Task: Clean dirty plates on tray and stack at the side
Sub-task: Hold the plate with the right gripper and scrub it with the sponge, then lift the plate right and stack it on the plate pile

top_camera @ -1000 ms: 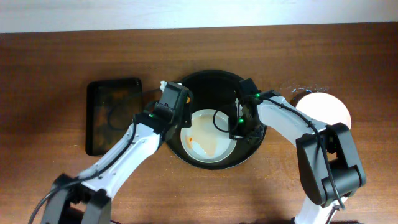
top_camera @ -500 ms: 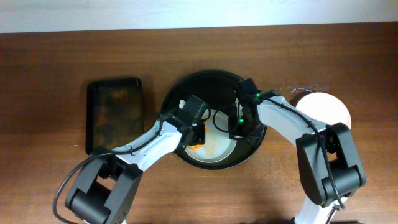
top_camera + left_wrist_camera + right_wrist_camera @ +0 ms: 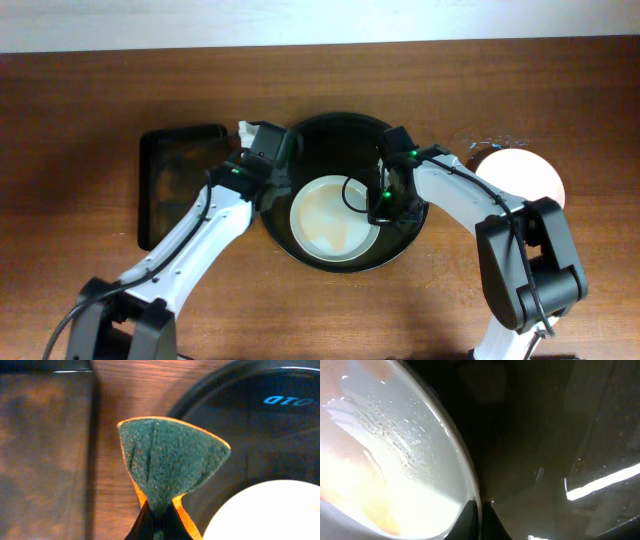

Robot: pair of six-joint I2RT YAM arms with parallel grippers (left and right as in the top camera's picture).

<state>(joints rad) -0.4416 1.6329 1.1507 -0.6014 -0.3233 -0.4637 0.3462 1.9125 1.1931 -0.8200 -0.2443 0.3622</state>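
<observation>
Blue lettering (image 3: pixel 282 400) on tray (image 3: pixel 260 445), upper right, blurred. Left gripper (image 3: pixel 160 522) pinches sponge (image 3: pixel 167 460) over table (image 3: pixel 107 435) beside tray rim. Right gripper (image 3: pixel 480 512) clamps plate (image 3: pixel 395 460) rim.

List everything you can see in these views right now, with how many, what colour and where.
round tray: one, black, middle of the table.
plate on the tray: one, white with a faint orange smear, in the tray's near half.
plate off the tray: white, on the table right of the round tray; one or a stack, cannot tell.
rectangular tray: one, dark, left of the round tray.
sponge: one, green with an orange edge, held over the wood between the two trays.
table: one, brown wood.
left gripper: one, shut on the sponge.
right gripper: one, shut on the right rim of the plate on the tray.
</observation>
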